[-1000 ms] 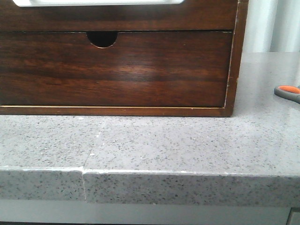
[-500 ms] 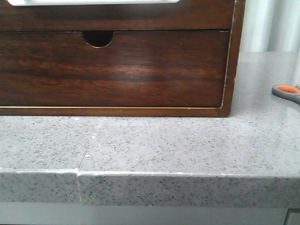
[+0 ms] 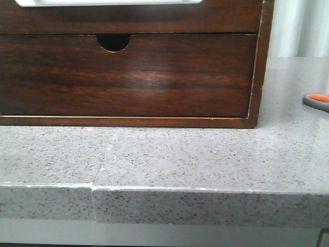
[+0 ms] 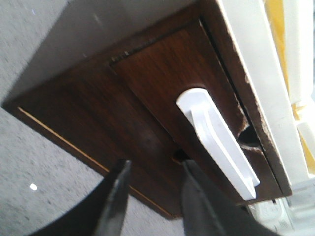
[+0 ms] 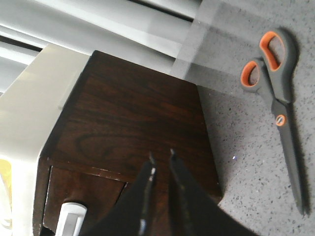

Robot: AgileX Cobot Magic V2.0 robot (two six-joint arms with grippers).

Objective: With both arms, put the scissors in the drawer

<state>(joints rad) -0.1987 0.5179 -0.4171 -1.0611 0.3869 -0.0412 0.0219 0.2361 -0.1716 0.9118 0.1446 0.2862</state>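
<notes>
The scissors [image 5: 275, 93] lie flat on the grey counter to the right of the cabinet, grey with orange-lined loops. Only a handle loop [image 3: 317, 100] shows at the right edge of the front view. The drawer [image 3: 128, 19] is the upper dark brown front with the white pull; it looks closed. It also shows in the left wrist view [image 4: 162, 81] with its white pull [image 4: 216, 140]. My left gripper [image 4: 156, 164] is open and empty, close before the cabinet's front. My right gripper [image 5: 161, 154] is shut and empty by the cabinet's right side, left of the scissors.
The lower drawer front [image 3: 128, 77] has a half-round notch [image 3: 113, 42]. The cabinet [image 5: 133, 113] stands on a speckled grey counter [image 3: 180, 154] with a front edge and a seam [image 3: 92, 188]. A pale wall and white frame lie behind.
In the front view the cabinet and scissors slid slightly left, then back right. No gripper shows there, and nothing was taken hold of.
</notes>
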